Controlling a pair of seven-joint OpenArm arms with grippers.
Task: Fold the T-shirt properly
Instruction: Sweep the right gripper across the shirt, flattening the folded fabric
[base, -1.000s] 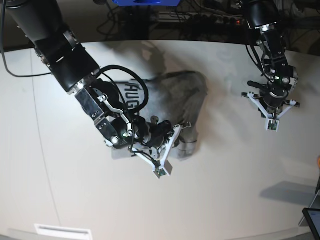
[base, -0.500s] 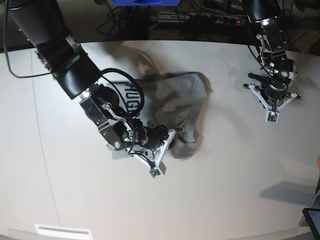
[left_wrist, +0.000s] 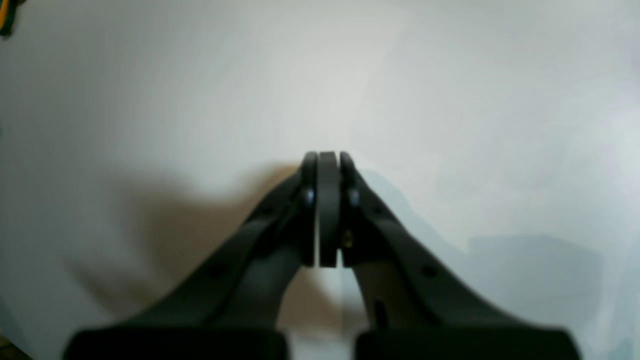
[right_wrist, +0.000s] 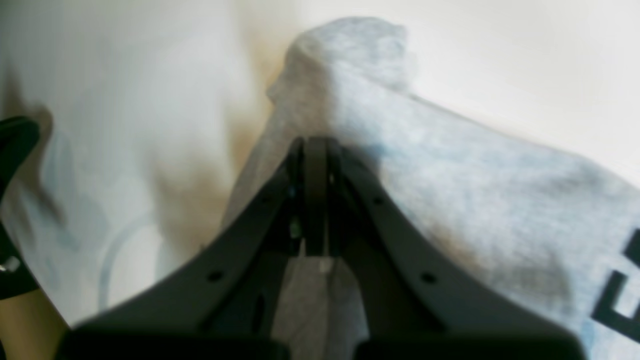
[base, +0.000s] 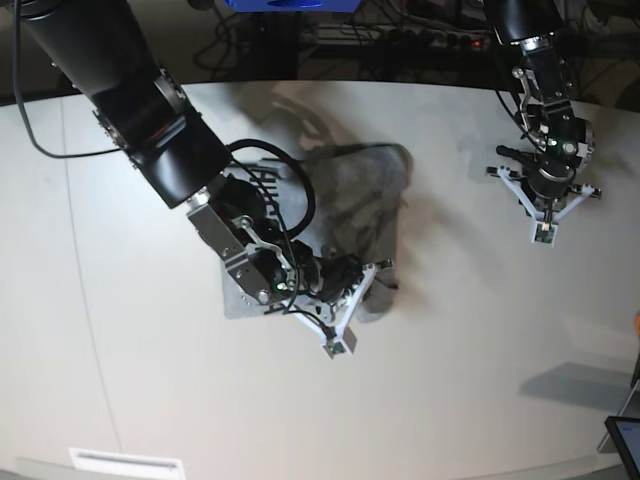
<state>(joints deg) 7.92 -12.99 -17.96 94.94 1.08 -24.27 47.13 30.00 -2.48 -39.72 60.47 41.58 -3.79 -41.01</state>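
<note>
One heather-grey T-shirt (base: 350, 200) is lying crumpled at table (base: 480, 330) centre, black lettering partly showing. Right gripper (right_wrist: 315, 150) is pinching its fabric; left gripper (left_wrist: 322, 165) is hovering pressed together, empty.

Only partial black block letters, perhaps "HU", show on the T-shirt (right_wrist: 450, 190).

T-shirt (base: 350, 200) mid-table (base: 470, 350); left gripper (base: 545, 205) well apart.
</note>
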